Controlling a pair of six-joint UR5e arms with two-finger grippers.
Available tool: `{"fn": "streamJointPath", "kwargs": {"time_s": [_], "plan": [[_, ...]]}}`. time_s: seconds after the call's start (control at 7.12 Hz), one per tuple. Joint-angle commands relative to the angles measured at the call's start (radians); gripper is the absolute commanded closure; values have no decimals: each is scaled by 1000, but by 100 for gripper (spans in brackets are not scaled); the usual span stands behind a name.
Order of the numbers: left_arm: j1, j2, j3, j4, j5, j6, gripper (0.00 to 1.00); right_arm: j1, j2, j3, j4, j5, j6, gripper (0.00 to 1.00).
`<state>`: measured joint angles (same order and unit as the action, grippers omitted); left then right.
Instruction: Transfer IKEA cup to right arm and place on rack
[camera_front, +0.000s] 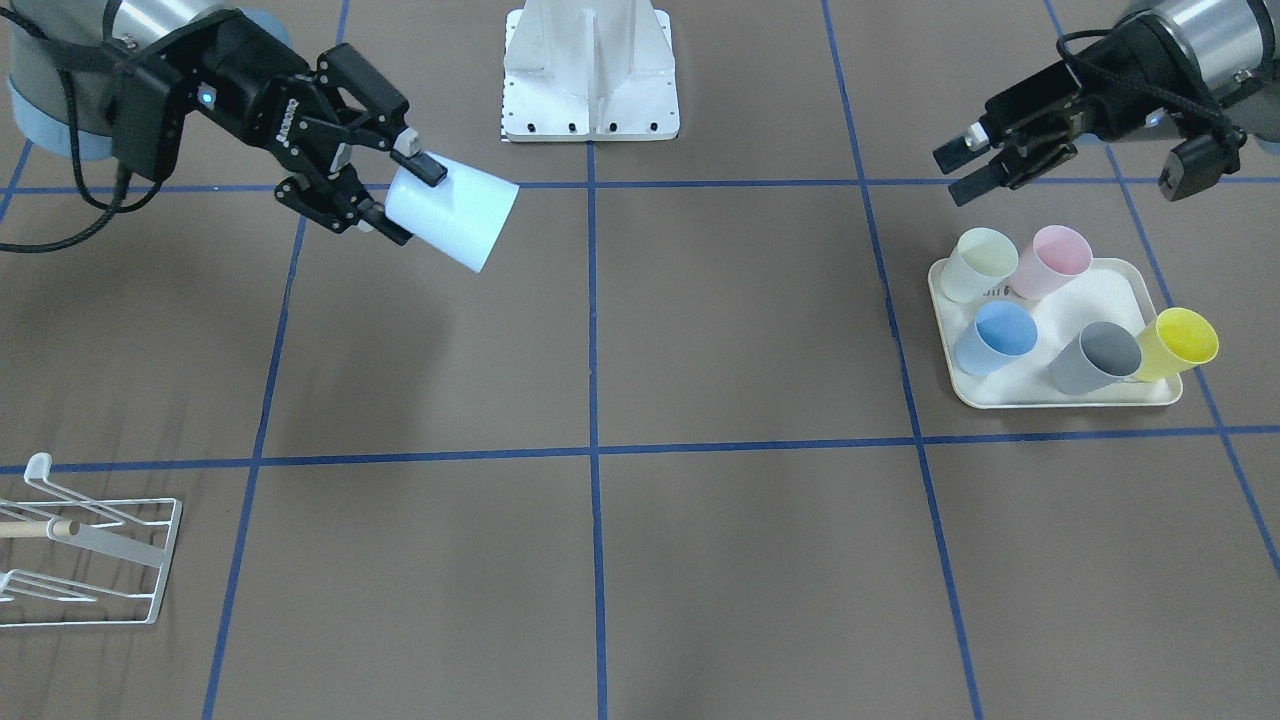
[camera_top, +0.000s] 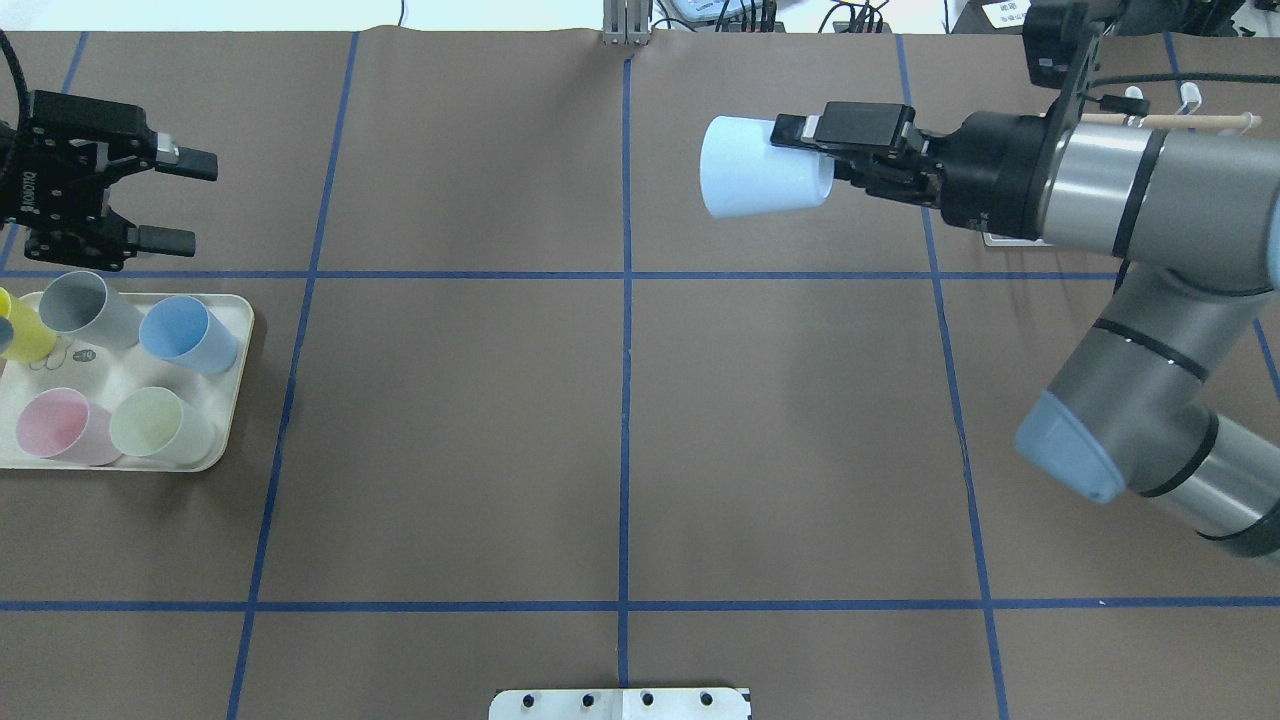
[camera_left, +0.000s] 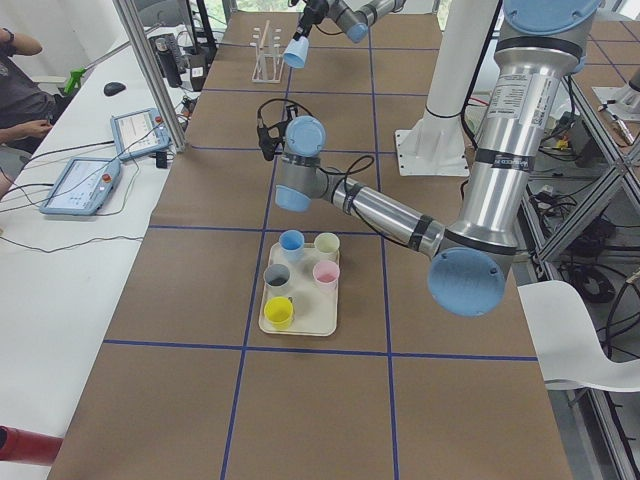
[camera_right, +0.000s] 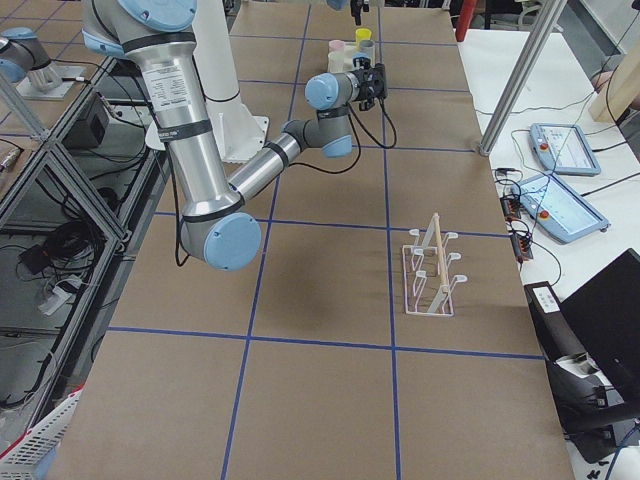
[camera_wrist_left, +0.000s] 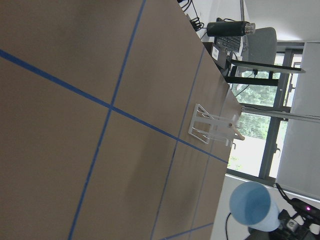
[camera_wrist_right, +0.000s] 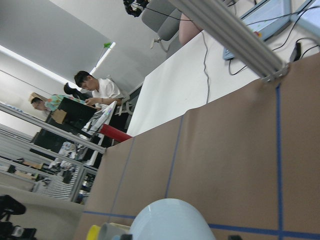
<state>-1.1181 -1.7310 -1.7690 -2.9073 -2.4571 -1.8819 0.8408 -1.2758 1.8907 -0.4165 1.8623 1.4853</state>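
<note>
While the right gripper (camera_front: 408, 198) clamps the pale blue cup (camera_front: 455, 222) by its narrow end, tipped sideways in the air above the table, the rack (camera_front: 95, 560) stands well apart. The left gripper (camera_front: 962, 165) hangs with jaws parted beside the tray (camera_front: 1060, 403) of coloured cups.

A cream tray (camera_front: 1090, 295) lies on the brown paper table cover (camera_front: 740, 330), inside one square of the blue tape grid (camera_front: 592, 450). Five cups stand mouth up on it. A pale green cup (camera_front: 978, 263) and a pink cup (camera_front: 1052, 260) are along its robot-side edge, a blue cup (camera_front: 997, 337) and a grey cup (camera_front: 1098, 357) along the opposite edge, and a yellow cup (camera_front: 1178, 343) at that edge's outer corner. On the white side desk (camera_left: 40, 300) lie a teach pendant (camera_left: 80, 185), a second teach pendant (camera_left: 140, 133) and a computer mouse (camera_left: 114, 88).
</note>
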Motion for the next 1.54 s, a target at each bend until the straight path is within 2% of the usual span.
{"fn": "streamJointPath", "kwargs": {"time_s": [0.0,0.14,0.28,0.56,0.7,0.84,0.98,1.4], "plan": [[-80,80,6,141,0,292,0,245,-71,-1,-131,203,-207,74],[-100,85,5,225,1,396,0,364,-80,1,-259,350,-400,74],[-118,115,6,293,9,549,0,423,-86,5,-377,404,-534,74],[-176,169,5,484,97,935,0,470,-129,4,-532,403,-777,74],[-187,185,5,563,153,1087,0,475,-146,7,-651,400,-869,76],[-204,186,5,600,156,1142,0,471,-167,5,-733,390,-983,77],[-204,203,0,599,156,1142,0,448,-166,2,-808,362,-1000,76],[-203,220,-6,599,156,1141,0,391,-148,-96,-815,322,-1054,76]]}}
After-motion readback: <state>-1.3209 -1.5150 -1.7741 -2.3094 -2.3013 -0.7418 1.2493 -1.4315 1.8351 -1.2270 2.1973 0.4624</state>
